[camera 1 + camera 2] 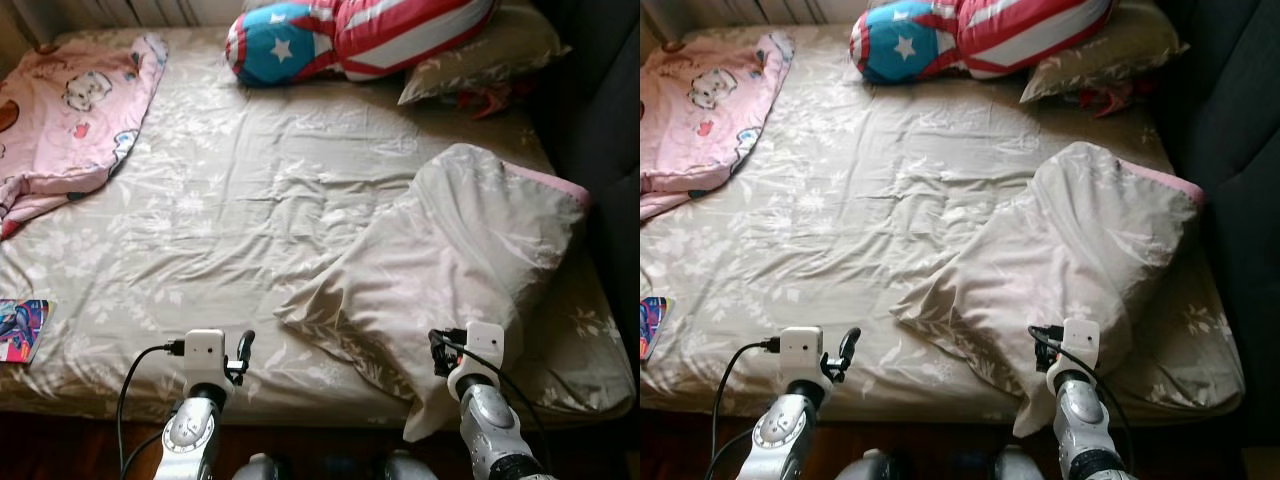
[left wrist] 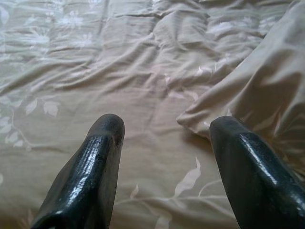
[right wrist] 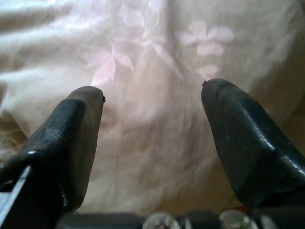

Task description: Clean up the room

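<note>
Left gripper [image 2: 162,138] fingers apart over the bed sheet [image 1: 230,200], lower left | right gripper [image 3: 152,102] fingers apart, close against the beige duvet [image 1: 450,260] bunched centre-right | pink blanket [image 1: 70,110] upper left.

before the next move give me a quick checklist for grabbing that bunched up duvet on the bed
1. Right claw open: ok, fingers spread.
2. Right claw at the beige duvet: ok, fabric lies right before it; contact cannot tell.
3. Left claw open: ok.
4. Left claw near the duvet's corner: ok, over the bed sheet, not touching.
5. Duvet free of the striped pillow and pink blanket: ok, both lie apart.
6. Duvet edge hanging off the bed's foot: not ok.
</note>
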Motion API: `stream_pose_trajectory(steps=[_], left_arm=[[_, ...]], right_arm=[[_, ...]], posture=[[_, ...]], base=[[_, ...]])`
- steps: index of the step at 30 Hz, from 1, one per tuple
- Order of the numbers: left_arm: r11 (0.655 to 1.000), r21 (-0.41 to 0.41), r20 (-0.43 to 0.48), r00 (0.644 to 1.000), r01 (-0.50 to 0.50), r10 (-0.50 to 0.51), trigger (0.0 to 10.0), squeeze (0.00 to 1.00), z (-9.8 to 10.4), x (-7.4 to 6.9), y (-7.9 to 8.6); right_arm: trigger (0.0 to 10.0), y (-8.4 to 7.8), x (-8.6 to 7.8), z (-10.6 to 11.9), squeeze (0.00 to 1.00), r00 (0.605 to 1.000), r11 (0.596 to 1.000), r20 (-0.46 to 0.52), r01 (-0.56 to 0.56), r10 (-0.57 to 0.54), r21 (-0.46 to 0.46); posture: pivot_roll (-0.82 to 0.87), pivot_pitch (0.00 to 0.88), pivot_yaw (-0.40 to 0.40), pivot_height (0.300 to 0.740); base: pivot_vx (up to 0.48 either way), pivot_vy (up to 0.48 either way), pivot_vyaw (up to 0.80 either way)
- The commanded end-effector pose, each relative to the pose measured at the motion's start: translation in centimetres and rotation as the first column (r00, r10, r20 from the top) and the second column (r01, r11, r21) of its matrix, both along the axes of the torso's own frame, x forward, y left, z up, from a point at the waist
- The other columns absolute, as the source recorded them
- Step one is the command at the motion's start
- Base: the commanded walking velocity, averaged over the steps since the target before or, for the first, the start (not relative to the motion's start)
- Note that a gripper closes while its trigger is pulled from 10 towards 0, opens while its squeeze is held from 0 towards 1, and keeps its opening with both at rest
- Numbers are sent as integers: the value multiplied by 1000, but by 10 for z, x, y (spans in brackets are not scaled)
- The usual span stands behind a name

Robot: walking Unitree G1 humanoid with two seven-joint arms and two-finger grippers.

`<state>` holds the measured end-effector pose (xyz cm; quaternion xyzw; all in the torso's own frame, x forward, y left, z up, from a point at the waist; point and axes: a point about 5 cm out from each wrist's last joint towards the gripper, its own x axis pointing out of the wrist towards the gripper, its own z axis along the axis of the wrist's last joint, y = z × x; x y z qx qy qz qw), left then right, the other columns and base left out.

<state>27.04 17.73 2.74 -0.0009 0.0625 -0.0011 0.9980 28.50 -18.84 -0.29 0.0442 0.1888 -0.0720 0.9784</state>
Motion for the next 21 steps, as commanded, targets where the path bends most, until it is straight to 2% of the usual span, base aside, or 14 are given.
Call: stream_pose_trajectory(steps=[1,7,13,16,20,21], left_arm=[[1000,-8,-37,999,-11,10,10000,0,-7,-6,2],[1000,-6,-38,999,-11,11,10000,0,-7,-7,3],[1000,-3,-44,999,-14,14,10000,0,-8,-9,5],[1000,-3,-45,999,-13,12,10000,0,-8,-9,4],[1000,-2,-46,999,-15,15,10000,0,-8,-10,5],[1000,-2,-49,999,-16,15,10000,0,-8,-11,5]], right_arm=[[10000,0,-10,-10,0,999,1000,-41,6,-6,2],[10000,-1,-8,-8,0,999,1000,-36,15,-15,0],[10000,-2,3,2,0,999,999,4,34,-34,20],[10000,-2,5,4,0,999,999,6,37,-37,17],[10000,-5,8,9,0,997,998,44,64,-65,16],[10000,-4,10,11,0,995,996,55,76,-79,42]], posture=[[-68,258,55,666],[-62,259,57,666],[-56,258,59,666],[-56,258,59,646],[-52,260,61,646],[-48,261,62,646]], base=[[0,0,0],[0,0,0],[0,0,0],[0,0,0],[0,0,0],[0,0,0]])
